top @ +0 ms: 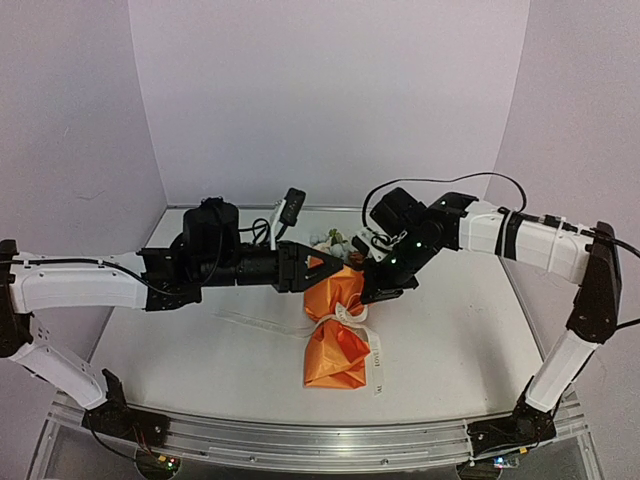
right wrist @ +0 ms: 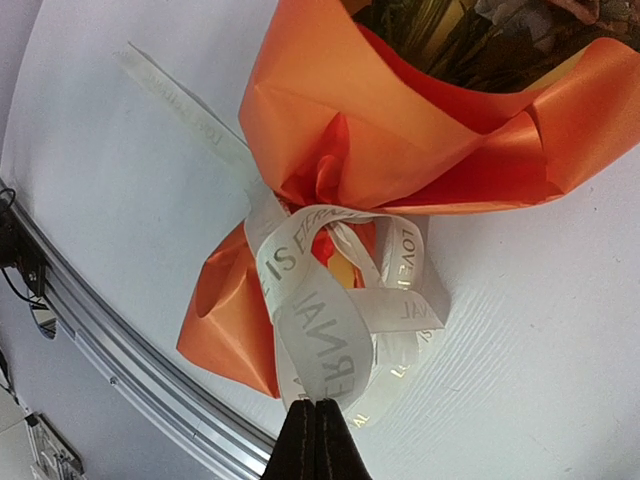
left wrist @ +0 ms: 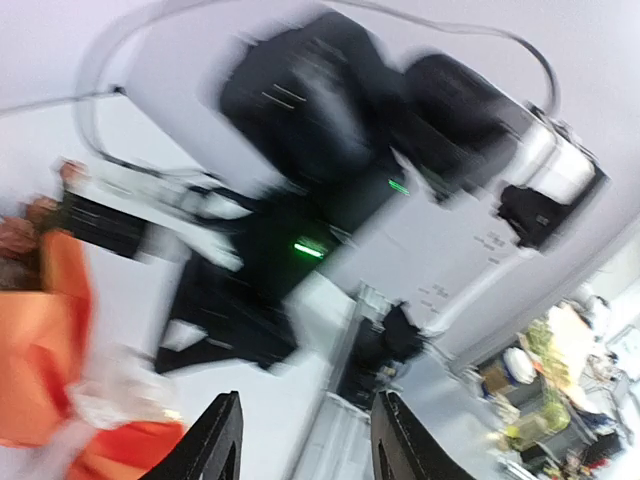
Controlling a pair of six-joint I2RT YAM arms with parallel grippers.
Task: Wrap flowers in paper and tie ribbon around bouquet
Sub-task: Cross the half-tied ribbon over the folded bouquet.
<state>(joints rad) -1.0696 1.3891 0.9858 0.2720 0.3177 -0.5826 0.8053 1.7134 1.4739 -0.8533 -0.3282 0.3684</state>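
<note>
A bouquet (top: pixel 335 330) lies in the middle of a white table (top: pixel 470 330). Its flowers (top: pixel 335 242) point to the far side and its paper tail points to the near edge. The orange paper (right wrist: pixel 380 120) flares into a cone around the stems, pinches in at a waist, then fans out again below. A cream ribbon (right wrist: pixel 320 330) with printed letters circles that waist in loose loops. One ribbon tail trails left across the table and another runs down the paper's right side.

The right gripper (right wrist: pixel 315 435) sits just right of the waist, at the bouquet's upper right. Its fingers are pressed together, and in the wrist view the lettered loop of ribbon runs straight into their tips, so it appears pinched there.

The left gripper (top: pixel 330 266) reaches in from the left, its tip close to the cone's upper left edge, just below the blooms. The left wrist view is heavily blurred. It shows both fingers (left wrist: pixel 220 440) standing apart with only table between them, gripping nothing. The paper shows at that view's left edge, off to the side of the fingers, and the right arm fills the middle.
</note>
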